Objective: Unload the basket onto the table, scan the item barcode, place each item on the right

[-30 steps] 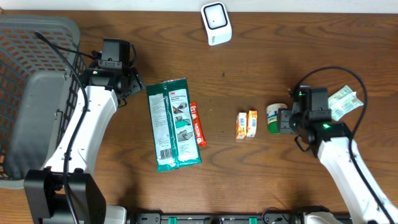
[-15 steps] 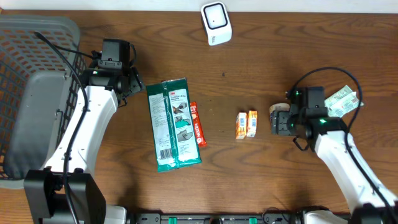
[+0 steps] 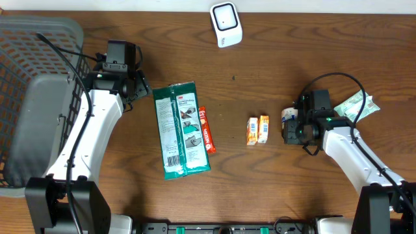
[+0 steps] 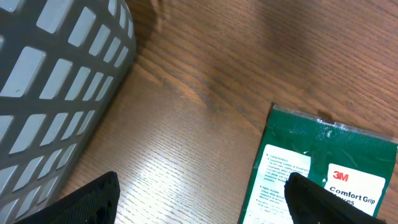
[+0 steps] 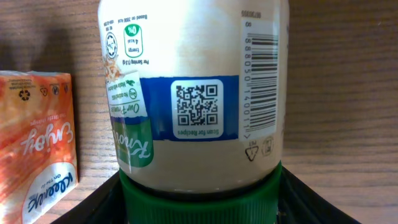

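The jar is lying on its side, as in the earlier frame, lid turned toward the right gripper, whose fingers are clamped on that lid. It is located just beside two orange packets. The left gripper is held apart near the green packet.

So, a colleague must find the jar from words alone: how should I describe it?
From the white scanner at the far edge, look toward the right gripper. The jar sits between its fingers, right of two orange packs; it alone has a green lid and a blue band with a QR code.
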